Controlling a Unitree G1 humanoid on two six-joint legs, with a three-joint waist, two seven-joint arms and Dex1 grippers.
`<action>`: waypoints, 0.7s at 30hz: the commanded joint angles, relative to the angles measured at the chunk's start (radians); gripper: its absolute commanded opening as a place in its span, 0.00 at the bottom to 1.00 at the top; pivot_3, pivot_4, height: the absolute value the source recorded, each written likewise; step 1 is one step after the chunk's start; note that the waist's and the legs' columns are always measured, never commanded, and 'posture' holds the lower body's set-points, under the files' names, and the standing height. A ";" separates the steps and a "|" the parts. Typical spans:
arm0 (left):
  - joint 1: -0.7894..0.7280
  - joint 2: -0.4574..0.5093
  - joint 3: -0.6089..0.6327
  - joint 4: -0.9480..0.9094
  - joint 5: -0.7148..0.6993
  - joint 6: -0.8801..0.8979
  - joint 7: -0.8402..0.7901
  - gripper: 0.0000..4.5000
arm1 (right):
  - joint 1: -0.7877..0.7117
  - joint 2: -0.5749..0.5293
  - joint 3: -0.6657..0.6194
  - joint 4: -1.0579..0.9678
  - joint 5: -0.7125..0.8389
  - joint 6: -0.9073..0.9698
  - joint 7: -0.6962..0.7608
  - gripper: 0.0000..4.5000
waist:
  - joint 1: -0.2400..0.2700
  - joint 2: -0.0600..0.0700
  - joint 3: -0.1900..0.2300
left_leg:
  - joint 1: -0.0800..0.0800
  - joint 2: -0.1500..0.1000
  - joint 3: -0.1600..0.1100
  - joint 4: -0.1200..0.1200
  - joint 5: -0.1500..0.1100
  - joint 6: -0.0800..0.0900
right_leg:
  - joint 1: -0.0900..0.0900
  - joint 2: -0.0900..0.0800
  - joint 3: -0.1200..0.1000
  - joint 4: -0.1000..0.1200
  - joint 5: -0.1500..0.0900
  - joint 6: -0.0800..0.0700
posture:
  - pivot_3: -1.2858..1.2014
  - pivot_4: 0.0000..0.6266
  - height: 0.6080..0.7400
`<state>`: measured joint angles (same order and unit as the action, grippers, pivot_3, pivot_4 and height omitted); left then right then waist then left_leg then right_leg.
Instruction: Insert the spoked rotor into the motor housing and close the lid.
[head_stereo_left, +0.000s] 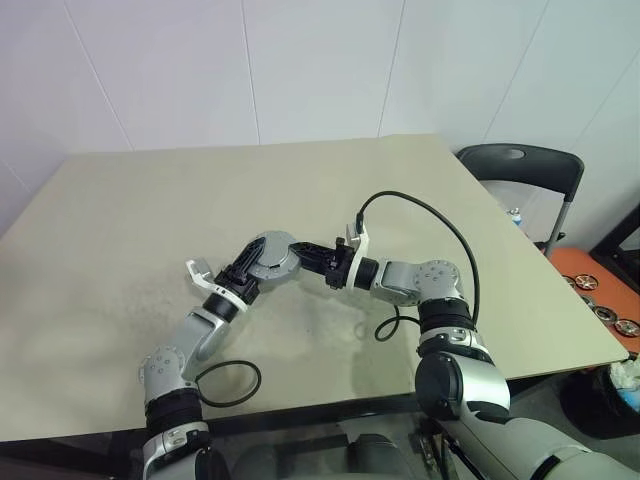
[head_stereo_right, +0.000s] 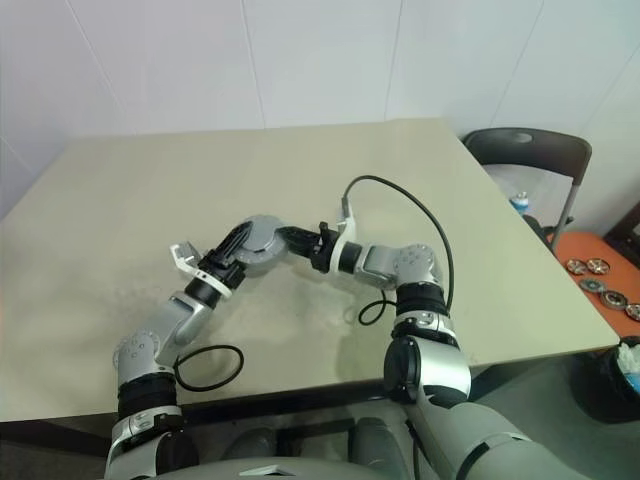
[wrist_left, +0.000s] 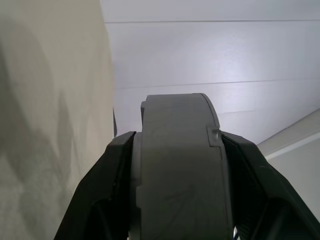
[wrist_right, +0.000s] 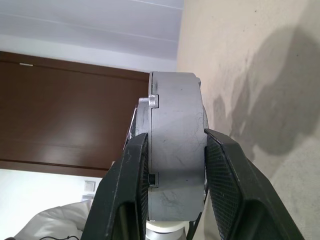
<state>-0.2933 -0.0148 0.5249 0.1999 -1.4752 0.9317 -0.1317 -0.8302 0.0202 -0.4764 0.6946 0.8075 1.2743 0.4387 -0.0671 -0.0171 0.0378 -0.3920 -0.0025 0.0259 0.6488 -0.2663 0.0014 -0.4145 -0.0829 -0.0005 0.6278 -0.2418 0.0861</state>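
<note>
Above the beige tabletop, left of its middle, the left gripper reaches forward and to the right, its two black fingers clamped on the flat faces of the motor housing, a short round grey metal drum held off the table. From the left wrist view the drum's rim stands edge-on between the fingers, a small raised tab showing on it. On the drum's face, seen from above, sits the lid, a flat round grey disc; whether it is fully seated cannot be told. Just right of the drum, the right gripper comes in from the opposite side, pointing left, and its black fingers also pinch the housing across its thickness, so both grippers hold it at once. A black cable arcs over the right forearm. Farther right, beyond the table's edge, stands a dark folding chair, and near it lie small round wheel-like parts on an orange surface.
</note>
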 joint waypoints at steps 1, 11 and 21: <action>-0.014 -0.017 -0.078 -0.031 -0.056 0.088 -0.012 0.52 | -0.011 0.018 0.020 -0.024 -0.002 -0.019 -0.016 0.29 | 0.000 0.000 0.000 | 0.001 0.000 0.000 0.000 0.000 0.000 | 0.001 0.000 0.000 0.000 0.000 0.000 | 0.52 0.00 1.00; 0.016 0.061 -0.142 -0.051 0.018 0.138 -0.052 0.52 | -0.005 0.019 0.027 -0.027 -0.007 -0.025 -0.013 0.29 | -0.001 0.000 0.000 | 0.001 0.000 -0.001 0.000 0.000 0.000 | 0.002 0.001 0.000 -0.001 0.000 0.000 | 0.52 0.00 1.00; 0.033 0.108 -0.163 -0.038 0.073 0.138 -0.095 0.52 | 0.001 0.021 0.040 -0.040 -0.015 -0.029 -0.013 0.29 | -0.001 0.000 0.000 | 0.001 0.000 -0.001 0.000 0.000 0.000 | 0.002 0.001 0.000 -0.001 0.000 0.000 | 0.52 0.00 1.00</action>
<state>-0.2563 0.0981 0.4441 0.1976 -1.4244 0.9998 -0.2119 -0.8015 0.0211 -0.4741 0.6943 0.7988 1.2604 0.4381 -0.0682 -0.0170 0.0379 -0.3908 -0.0020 0.0250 0.6488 -0.2663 0.0014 -0.4130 -0.0819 -0.0005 0.6270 -0.2419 0.0859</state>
